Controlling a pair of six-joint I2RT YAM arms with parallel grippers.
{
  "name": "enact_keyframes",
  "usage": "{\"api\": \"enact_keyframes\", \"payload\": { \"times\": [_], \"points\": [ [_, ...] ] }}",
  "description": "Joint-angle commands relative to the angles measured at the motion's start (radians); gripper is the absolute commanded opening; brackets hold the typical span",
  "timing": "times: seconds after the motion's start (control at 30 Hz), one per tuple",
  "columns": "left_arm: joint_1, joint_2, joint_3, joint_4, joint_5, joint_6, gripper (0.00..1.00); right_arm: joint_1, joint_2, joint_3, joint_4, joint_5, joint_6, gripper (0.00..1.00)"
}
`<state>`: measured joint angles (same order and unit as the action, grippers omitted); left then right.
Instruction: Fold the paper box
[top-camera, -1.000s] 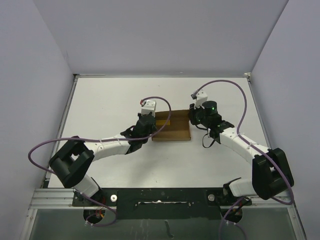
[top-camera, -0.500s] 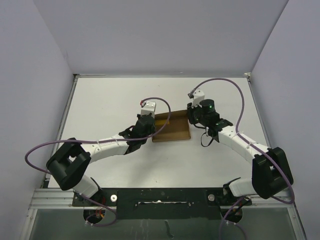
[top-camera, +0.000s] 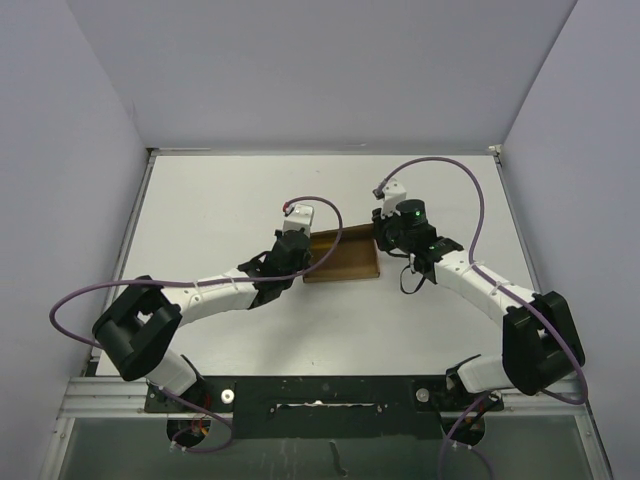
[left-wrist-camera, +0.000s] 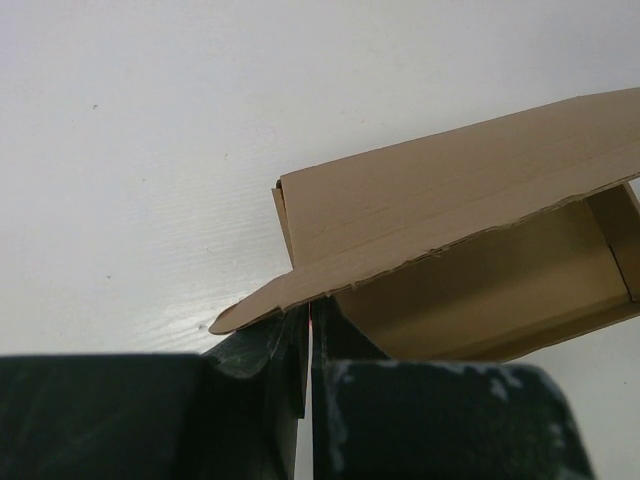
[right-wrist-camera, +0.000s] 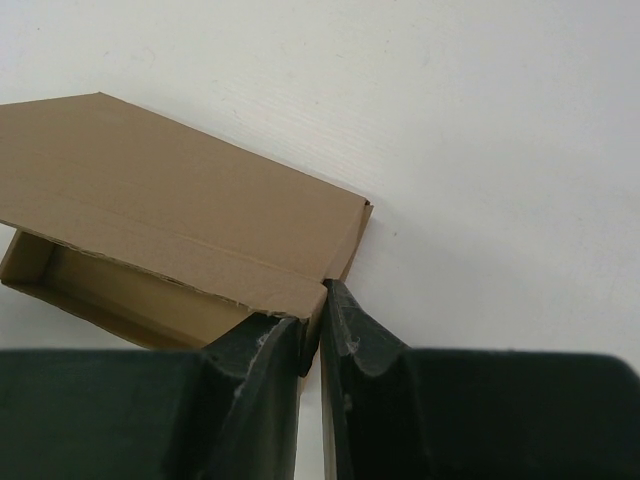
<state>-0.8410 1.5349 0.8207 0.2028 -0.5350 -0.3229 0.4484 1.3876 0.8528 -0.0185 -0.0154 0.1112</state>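
Note:
The paper box (top-camera: 345, 262) is brown cardboard and lies mid-table between my two arms. Its lid (left-wrist-camera: 450, 200) is hinged at the far side and hangs partly over the open tray (left-wrist-camera: 500, 290). My left gripper (top-camera: 306, 252) is at the box's left end. In the left wrist view this gripper (left-wrist-camera: 312, 305) is shut, its tips just under the lid's rounded corner tab (left-wrist-camera: 245, 312). My right gripper (top-camera: 384, 238) is at the right end. In the right wrist view it (right-wrist-camera: 322, 295) is slightly open around the box's end wall, below the lid (right-wrist-camera: 170, 190).
White table top (top-camera: 220, 200) with grey walls on three sides. Purple cables (top-camera: 470, 190) loop above both arms. The arm bases sit on the metal rail (top-camera: 320, 395) at the near edge.
Both grippers have barely moved. The lid has tilted further down over the tray, hiding the pale inner strip that showed before.

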Motion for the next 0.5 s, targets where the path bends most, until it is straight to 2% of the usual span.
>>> {"api": "enact_keyframes", "payload": {
  "times": [0.0,0.47],
  "points": [
    [-0.039,-0.048,0.057,0.029,0.169,-0.005,0.00,0.063,0.007,0.047,0.019,-0.176,0.055,0.12],
    [-0.038,-0.074,0.040,0.008,0.168,0.003,0.00,0.062,-0.028,0.030,-0.056,-0.204,0.074,0.13]
  ]
}}
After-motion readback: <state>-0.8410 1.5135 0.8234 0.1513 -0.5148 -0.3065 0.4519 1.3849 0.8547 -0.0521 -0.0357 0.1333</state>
